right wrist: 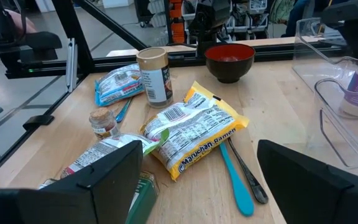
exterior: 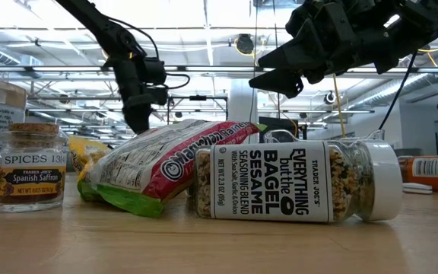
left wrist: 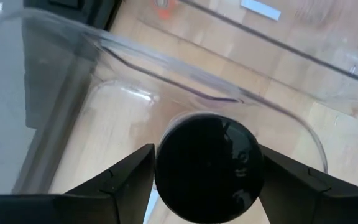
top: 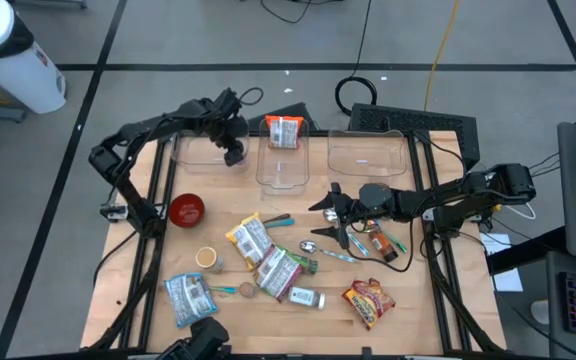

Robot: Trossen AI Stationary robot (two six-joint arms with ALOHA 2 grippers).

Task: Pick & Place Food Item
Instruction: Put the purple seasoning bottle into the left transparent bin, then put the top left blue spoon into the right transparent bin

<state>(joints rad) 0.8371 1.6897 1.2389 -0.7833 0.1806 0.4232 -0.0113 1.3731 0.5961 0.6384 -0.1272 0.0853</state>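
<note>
While the left gripper (top: 234, 152) hangs over the clear bin (top: 200, 150) near the table's back left corner, it has a dark-lidded jar (left wrist: 209, 165) sitting between its fingers. The fingers stand partly spread on either side of the lid, and it's hard to say whether they're pinching it or letting go. So this looks like the placing step: jar right at the bin, drop-off pretty much happening. Next call would be opening wider and lifting straight up so the jar isn't dragged back out.

The right gripper (top: 336, 212) hovers over the middle of the table, fingers wide apart and holding nothing, above the clutter. It probably goes for the next item, maybe the ramen packet (right wrist: 194, 129) just below it.

Count, as far as visible: three clear bins along the back edge, the middle one (top: 286, 155) already holding a snack bag (top: 285, 131). One red bowl (top: 186, 210) toward the left edge. Two ramen packets mid-table, one blue packet (top: 189, 297) at the front left, one red packet (top: 368, 303) front right. Two seasoning jars (exterior: 299, 181) lying on their sides, one little saffron jar (exterior: 27, 167).
</note>
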